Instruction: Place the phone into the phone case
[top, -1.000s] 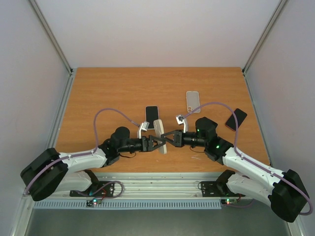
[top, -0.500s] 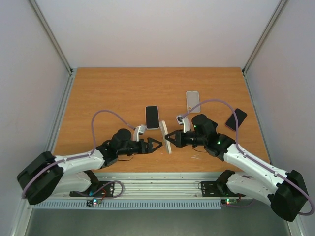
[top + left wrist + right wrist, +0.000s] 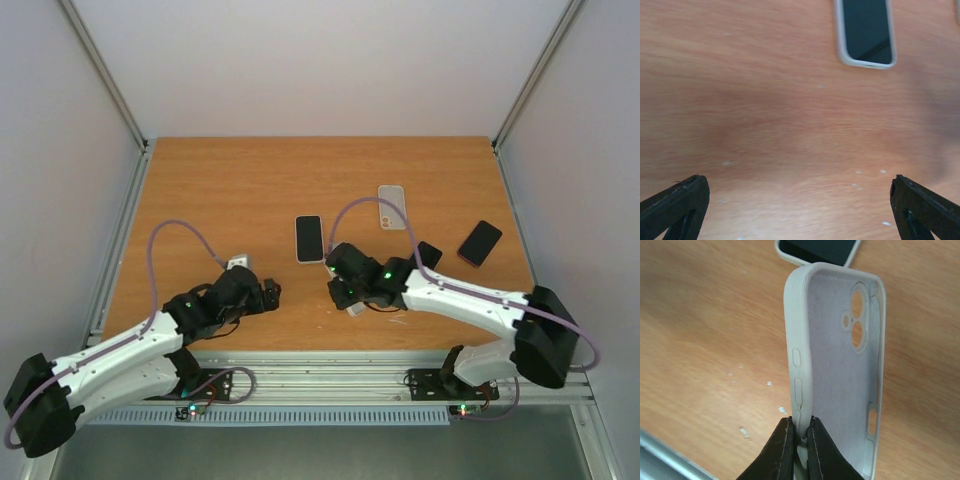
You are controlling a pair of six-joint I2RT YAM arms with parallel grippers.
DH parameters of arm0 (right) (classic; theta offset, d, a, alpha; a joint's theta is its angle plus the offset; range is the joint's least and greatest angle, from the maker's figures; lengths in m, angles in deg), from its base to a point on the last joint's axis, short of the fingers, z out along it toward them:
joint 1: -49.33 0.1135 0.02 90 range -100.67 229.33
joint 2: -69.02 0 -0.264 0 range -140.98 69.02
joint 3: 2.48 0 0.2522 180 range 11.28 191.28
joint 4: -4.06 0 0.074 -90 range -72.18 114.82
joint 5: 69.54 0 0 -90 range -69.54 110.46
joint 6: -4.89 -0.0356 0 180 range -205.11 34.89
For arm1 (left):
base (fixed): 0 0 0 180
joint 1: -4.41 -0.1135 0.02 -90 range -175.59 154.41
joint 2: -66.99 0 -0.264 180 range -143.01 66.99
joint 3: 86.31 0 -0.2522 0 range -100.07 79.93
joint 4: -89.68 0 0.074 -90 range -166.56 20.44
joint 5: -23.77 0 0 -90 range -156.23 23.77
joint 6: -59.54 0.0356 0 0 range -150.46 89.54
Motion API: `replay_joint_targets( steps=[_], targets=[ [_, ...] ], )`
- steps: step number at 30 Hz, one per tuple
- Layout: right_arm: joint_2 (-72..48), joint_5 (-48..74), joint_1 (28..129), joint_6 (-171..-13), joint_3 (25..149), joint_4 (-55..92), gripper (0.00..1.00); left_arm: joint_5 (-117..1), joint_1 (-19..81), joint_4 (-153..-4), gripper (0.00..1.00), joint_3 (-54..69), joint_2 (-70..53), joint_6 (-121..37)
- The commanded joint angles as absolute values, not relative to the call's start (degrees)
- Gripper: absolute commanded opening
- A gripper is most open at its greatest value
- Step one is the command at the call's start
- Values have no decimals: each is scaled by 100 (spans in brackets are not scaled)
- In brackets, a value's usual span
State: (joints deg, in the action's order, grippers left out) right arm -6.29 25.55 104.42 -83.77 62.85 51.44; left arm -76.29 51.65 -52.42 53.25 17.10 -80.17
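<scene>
A pale phone case (image 3: 840, 370) stands on edge with its hollow inside and camera cut-outs facing right. My right gripper (image 3: 800, 422) is shut on its left side wall, near the buttons. From above, only a sliver of the case (image 3: 352, 308) shows below that right gripper (image 3: 345, 298). A phone (image 3: 309, 238) with a dark screen and a pale rim lies flat just beyond it, and its end shows past the case (image 3: 817, 251). My left gripper (image 3: 270, 293) is open wide over bare wood, left of and nearer than the phone (image 3: 867, 31), with nothing between its fingers (image 3: 675, 207).
A pale flat case or phone (image 3: 392, 207) lies further back. Two black phones (image 3: 480, 242) (image 3: 428, 254) lie to the right. The table's front edge (image 3: 330, 350) runs close below both grippers.
My left gripper has let go of the case, opened fully and drawn back to the left. The right gripper has moved lower with the case still held.
</scene>
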Motion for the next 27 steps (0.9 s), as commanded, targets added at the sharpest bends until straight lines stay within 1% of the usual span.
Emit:
replay_joint_targets(
  steps=[1,5,15,21,23,27],
  targets=[
    [-1289,3885,10806,-8441,6774,5722,1,-8521,5157,-4196,99,5283,2032,-8221],
    [-2044,4405,11033,-8737,7256,6043,1,-8662,5160,-4014,99,5290,2120,-8352],
    [-3437,4557,11384,-9153,8023,6326,1,-8688,5152,-3945,99,5329,2122,-8425],
    [-3888,4482,11497,-9267,8333,6325,2,-8663,5153,-3943,99,5353,2125,-8434],
    [-3955,4390,11506,-9267,8368,6262,5,-8653,5158,-3944,99,5348,2122,-8425],
    [-4016,4236,11504,-9255,8414,6153,6,-8638,5157,-3938,99,5361,2121,-8416]
  ],
)
